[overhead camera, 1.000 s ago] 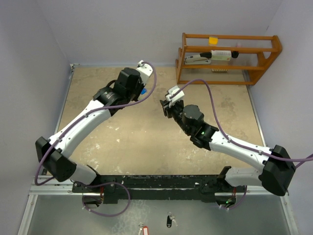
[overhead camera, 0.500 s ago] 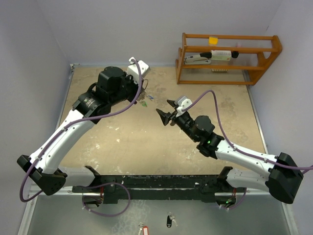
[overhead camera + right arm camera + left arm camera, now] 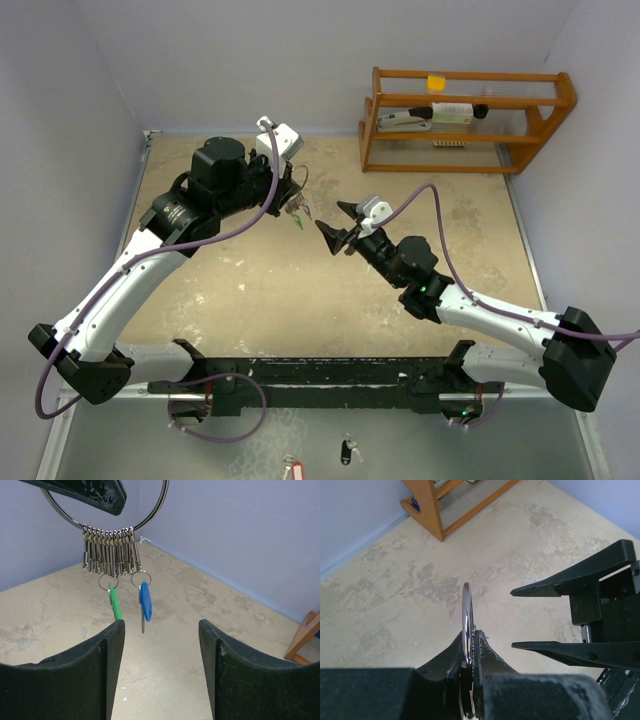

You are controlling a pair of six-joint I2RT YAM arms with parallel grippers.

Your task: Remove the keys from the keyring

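Left gripper (image 3: pixel 469 649): fingers clenched edge-on over the keyring (image 3: pixel 466 612), which is held up off the table (image 3: pixel 250 290). Right gripper (image 3: pixel 160 627): fingers spread wide, nothing between them; it is pointed at the hanging load from close by, without contact.

Risks, as judged:
- The keys are far narrower than the open jaws. If the jaws are closed slightly off line, one key may be pushed aside, or both caught at once.
- The load hangs freely, so a nudge would set it swinging and the aim would be lost.
- The hold is on thin round wire only. A hard pull on a key could rotate the ring in the pads or drag it out.
- Each key sits on its own small split ring, and a straight tug is unlikely to free it.

Materials noted:
- Ring: polished steel wire, a large circle.
- Snap clips (image 3: pixel 109 552): bright metal, packed in a row at the ring's lowest point.
- Green key (image 3: pixel 115 605) and blue key (image 3: pixel 145 602): smooth plastic heads, slim metal blades, hung side by side.
- Fingers: matt black, tapered.
- Table: mottled beige, scuffed.
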